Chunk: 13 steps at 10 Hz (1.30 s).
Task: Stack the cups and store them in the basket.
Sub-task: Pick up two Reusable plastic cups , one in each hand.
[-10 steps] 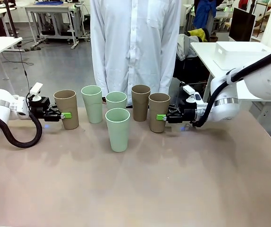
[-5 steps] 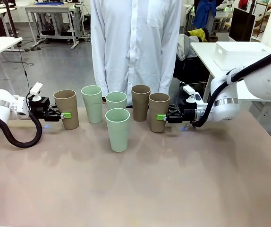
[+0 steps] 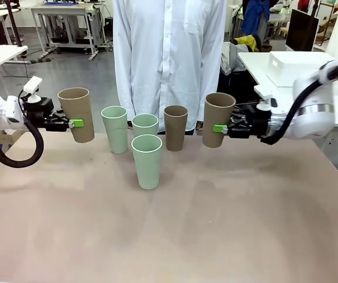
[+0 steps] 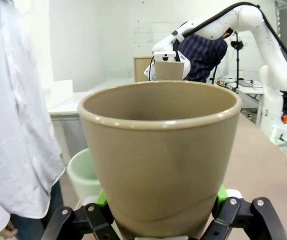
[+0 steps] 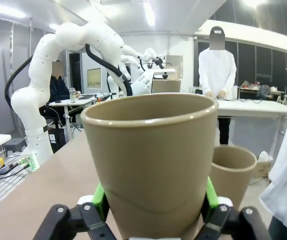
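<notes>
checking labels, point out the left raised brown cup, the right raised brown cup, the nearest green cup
left raised brown cup [image 3: 78,111]: front view, mid wall
right raised brown cup [image 3: 219,113]: front view, mid wall
nearest green cup [image 3: 147,165]: front view, mid wall

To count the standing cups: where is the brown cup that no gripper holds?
Front view: the free brown cup stands on the table's far side, right of centre, between a mint cup and the lifted cup in the right gripper.

Left wrist: brown cup [image 4: 161,160] base cut off; mint cup [image 4: 85,172] mostly hidden behind.
</notes>
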Available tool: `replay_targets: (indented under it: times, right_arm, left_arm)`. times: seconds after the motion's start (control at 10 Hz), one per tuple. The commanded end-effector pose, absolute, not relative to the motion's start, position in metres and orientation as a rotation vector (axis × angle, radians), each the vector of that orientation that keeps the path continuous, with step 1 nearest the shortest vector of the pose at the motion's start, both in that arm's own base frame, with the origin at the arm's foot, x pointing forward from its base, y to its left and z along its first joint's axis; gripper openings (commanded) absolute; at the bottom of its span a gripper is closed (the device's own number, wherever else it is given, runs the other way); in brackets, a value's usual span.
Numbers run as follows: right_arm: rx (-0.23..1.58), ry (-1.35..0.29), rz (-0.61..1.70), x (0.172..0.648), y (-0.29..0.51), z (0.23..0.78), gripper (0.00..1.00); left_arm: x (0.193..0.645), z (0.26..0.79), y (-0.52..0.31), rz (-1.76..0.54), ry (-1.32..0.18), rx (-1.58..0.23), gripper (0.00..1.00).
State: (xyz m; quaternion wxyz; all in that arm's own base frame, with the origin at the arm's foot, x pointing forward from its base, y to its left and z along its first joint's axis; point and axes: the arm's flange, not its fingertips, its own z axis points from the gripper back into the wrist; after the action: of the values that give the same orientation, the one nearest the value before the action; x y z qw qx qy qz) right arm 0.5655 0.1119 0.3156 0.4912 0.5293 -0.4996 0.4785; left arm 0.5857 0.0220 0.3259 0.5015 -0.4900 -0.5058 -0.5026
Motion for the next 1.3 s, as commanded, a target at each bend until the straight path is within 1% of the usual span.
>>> replay_targets:
  times: [0.0,0.3,0.4,0.6,0.9,1.2]
  right_arm:
    - [1.217,-1.276,1.19,0.5,0.095,0.338,0.87]
    - [1.182,-1.318,1.17,0.441,0.077,0.331,0.87]
    - [1.191,-1.34,1.157,0.421,0.075,0.327,0.87]
    - [1.171,-1.368,1.138,0.401,0.07,0.322,0.87]
    - [1.159,-1.369,1.109,0.374,0.066,0.315,0.87]
    - [1.11,-1.386,1.069,0.364,0.057,0.32,0.87]
  left_arm:
    - [0.53,0.345,-0.001,-1.185,-1.252,-1.199,0.85]
    - [0.477,0.348,-0.011,-1.172,-1.301,-1.254,0.85]
    - [0.456,0.348,-0.011,-1.169,-1.3,-1.24,0.85]
    - [0.435,0.342,-0.012,-1.173,-1.276,-1.243,0.85]
    - [0.423,0.337,-0.015,-1.154,-1.264,-1.245,0.85]
    - [0.423,0.327,-0.018,-1.166,-1.216,-1.226,0.85]
